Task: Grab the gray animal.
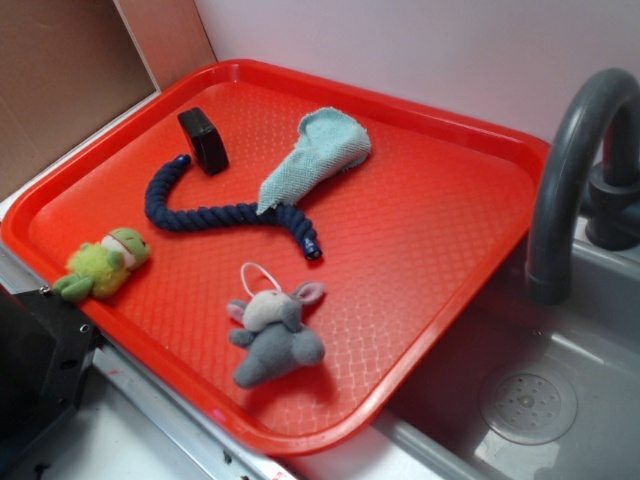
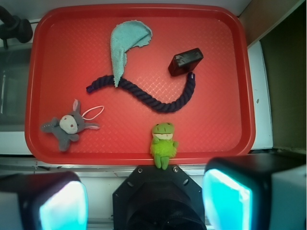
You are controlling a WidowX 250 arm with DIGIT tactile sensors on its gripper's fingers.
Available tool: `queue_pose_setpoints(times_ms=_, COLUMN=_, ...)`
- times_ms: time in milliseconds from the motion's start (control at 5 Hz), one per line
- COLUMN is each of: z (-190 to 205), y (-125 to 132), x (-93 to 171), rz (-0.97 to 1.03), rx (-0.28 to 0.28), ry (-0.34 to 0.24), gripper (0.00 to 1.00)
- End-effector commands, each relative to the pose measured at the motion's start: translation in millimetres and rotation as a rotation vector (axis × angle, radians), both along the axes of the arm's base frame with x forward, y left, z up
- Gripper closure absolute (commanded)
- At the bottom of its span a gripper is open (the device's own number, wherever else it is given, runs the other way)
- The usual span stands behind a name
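Note:
The gray animal (image 1: 275,335) is a small plush with a paler face, pinkish ears and a white string loop. It lies on the red tray (image 1: 440,230) near its front edge. In the wrist view the gray animal (image 2: 67,127) is at the tray's (image 2: 225,120) lower left corner. My gripper (image 2: 144,205) hangs high above the robot base, short of the tray's near rim. It is open, its cyan pads (image 2: 224,201) wide apart with nothing between them. The toy lies well ahead and to the left of it. The exterior view does not show the gripper.
A green-yellow plush frog (image 2: 163,143) lies at the tray's near rim. A dark blue rope (image 2: 153,98), a light blue cloth (image 2: 125,45) and a black block (image 2: 185,61) lie further in. A gray faucet (image 1: 575,170) and sink (image 1: 530,400) adjoin the tray. The black robot base (image 2: 158,201) is below me.

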State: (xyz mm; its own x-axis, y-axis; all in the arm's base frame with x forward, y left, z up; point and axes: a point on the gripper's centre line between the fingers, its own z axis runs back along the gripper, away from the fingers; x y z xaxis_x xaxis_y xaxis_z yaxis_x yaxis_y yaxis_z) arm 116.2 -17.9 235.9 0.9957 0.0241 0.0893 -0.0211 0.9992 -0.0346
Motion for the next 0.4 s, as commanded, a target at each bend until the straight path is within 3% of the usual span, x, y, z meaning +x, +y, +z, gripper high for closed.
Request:
queue_pose_setpoints(times_ms=0, z=0, y=0, x=0, rz=0.000, rx=0.000, ry=0.000, gripper=0.00)
queue_pose_setpoints(times_ms=200, z=-18, y=-20, x=7, rz=0.227, rx=0.031, ry=0.047, gripper=0.00)
